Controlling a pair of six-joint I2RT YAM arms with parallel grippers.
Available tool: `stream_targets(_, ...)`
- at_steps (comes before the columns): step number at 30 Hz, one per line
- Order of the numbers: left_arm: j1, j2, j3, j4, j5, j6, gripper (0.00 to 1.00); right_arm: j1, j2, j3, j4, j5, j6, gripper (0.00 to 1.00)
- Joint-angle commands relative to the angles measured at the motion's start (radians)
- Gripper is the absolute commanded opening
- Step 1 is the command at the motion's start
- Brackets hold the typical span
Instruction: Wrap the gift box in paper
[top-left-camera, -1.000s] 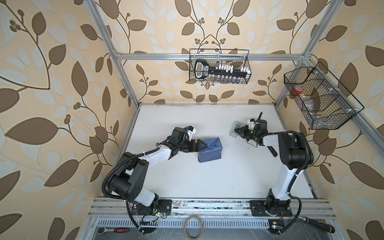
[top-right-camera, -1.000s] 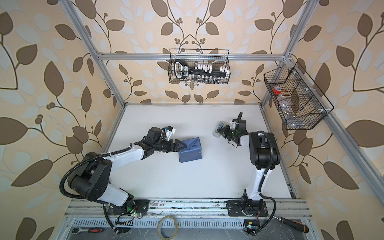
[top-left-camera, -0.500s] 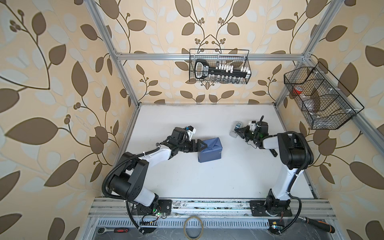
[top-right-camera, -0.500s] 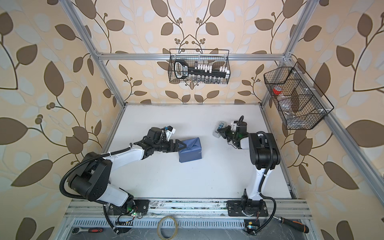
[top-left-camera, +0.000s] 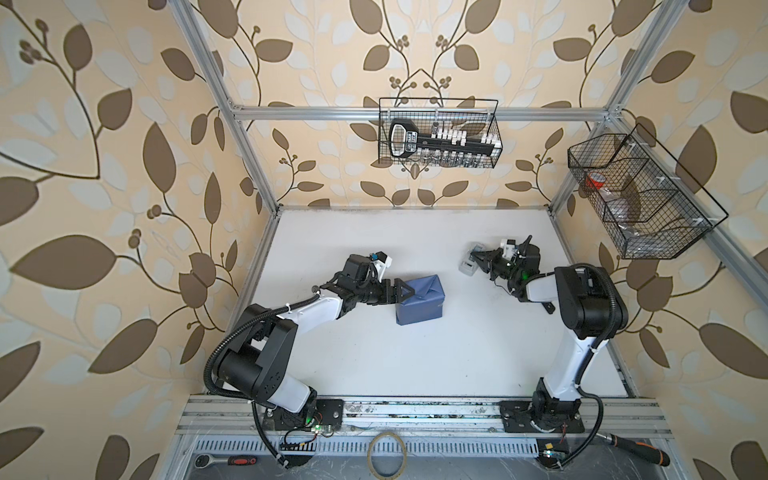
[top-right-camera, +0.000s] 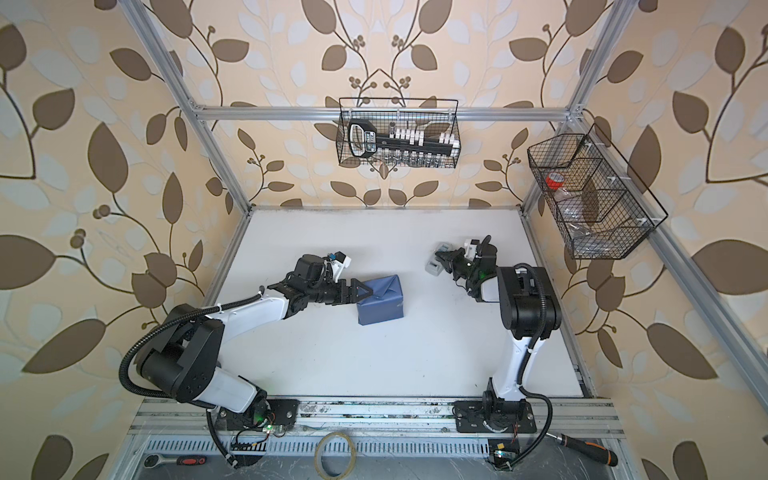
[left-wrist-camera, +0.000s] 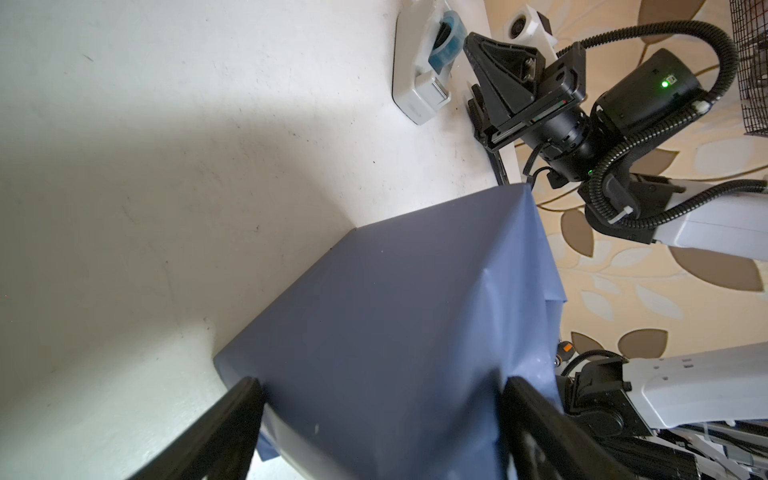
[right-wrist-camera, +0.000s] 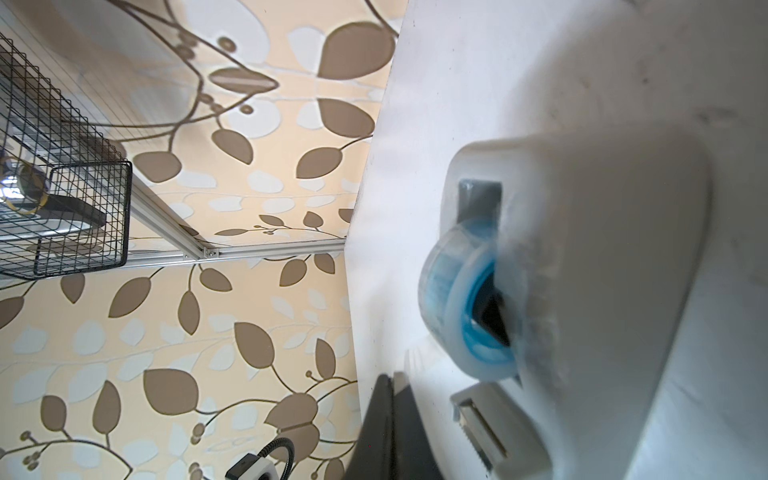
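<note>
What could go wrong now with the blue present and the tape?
1. I see no tape on the paper folds yet; if the left gripper lets go, they may spring open.
2. The right gripper is shut beside the tape dispenser; a tug might drag the whole dispenser instead of freeing tape.
3. Squeezing harder could crease the wrapped gift box.

Left jaws at paper (top-right-camera: 384, 303) wrapping gift box; right jaws beside tape dispenser (top-right-camera: 433, 268).
</note>
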Motion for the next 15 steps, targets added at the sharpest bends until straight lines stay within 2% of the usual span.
stream_targets(1, 0.003, 0.038, -0.009, -0.113, -0.069, 0.039, 0.90, 0.021, -0.016, -0.026, 0.093, -0.050, 0.042, 0.00)
stream_targets(15, 0.003, 0.046, -0.007, -0.110, -0.067, 0.040, 0.91, 0.091, -0.072, -0.153, 0.123, -0.001, 0.018, 0.00)
